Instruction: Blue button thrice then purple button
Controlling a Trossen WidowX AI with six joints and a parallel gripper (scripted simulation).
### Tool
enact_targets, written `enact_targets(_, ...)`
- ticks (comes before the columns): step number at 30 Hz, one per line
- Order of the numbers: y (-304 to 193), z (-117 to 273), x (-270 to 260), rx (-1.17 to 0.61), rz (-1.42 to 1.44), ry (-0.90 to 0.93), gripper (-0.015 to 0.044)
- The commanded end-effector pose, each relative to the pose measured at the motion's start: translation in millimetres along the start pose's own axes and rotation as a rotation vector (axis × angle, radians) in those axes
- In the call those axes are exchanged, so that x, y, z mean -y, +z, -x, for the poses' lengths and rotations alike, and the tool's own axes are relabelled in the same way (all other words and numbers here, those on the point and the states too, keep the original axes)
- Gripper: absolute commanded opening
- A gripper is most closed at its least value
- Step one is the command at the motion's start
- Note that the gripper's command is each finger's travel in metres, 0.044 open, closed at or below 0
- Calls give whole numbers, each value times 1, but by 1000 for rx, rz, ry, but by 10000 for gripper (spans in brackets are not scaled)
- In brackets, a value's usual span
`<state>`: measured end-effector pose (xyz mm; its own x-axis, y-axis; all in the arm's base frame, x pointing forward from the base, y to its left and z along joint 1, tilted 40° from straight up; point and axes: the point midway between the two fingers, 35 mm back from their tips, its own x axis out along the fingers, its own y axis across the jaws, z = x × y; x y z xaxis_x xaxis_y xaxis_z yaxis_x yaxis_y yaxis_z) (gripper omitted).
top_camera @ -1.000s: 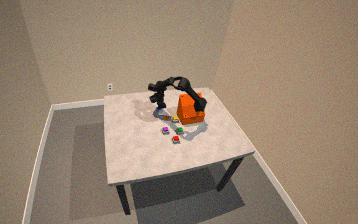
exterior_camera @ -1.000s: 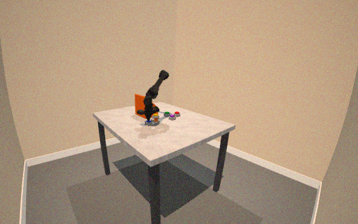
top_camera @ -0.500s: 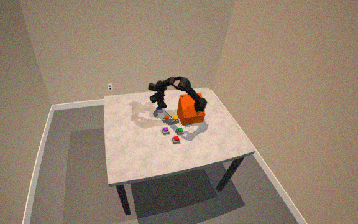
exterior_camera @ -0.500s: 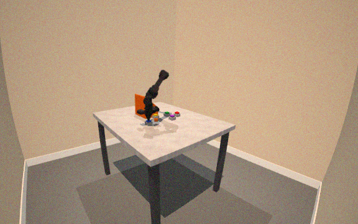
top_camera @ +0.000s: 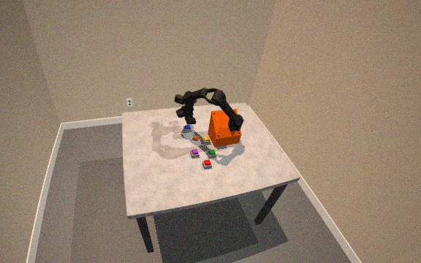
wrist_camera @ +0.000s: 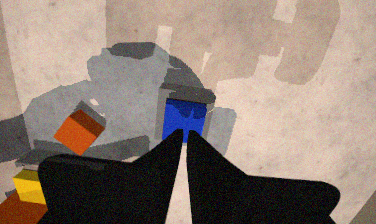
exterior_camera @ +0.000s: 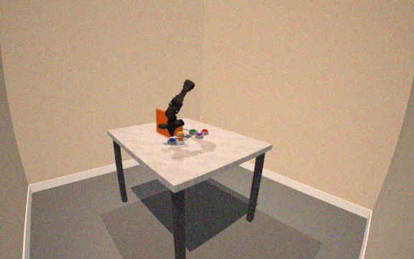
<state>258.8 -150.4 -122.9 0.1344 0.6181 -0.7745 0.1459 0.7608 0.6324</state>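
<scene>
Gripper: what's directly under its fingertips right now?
The blue button sits under the shut gripper, tips over its near edge. Contact can't be confirmed; the fingers hide the near side of its grey base.

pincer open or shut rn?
Shut, holding nothing. In the wrist view the pincer shows only a thin slit between its fingers, tips over the blue button.
</scene>
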Motion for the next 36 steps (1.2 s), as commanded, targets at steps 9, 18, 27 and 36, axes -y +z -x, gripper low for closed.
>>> enact_targets(9, -1, -20, -1, -5, -5, 2, 20)
enact_targets(18, -2, -28, -1, -5, -4, 3, 20)
enact_targets(27, -2, -28, -1, -5, -4, 3, 20)
enact_targets(36, -1, 4, -1, -5, -4, 1, 20)
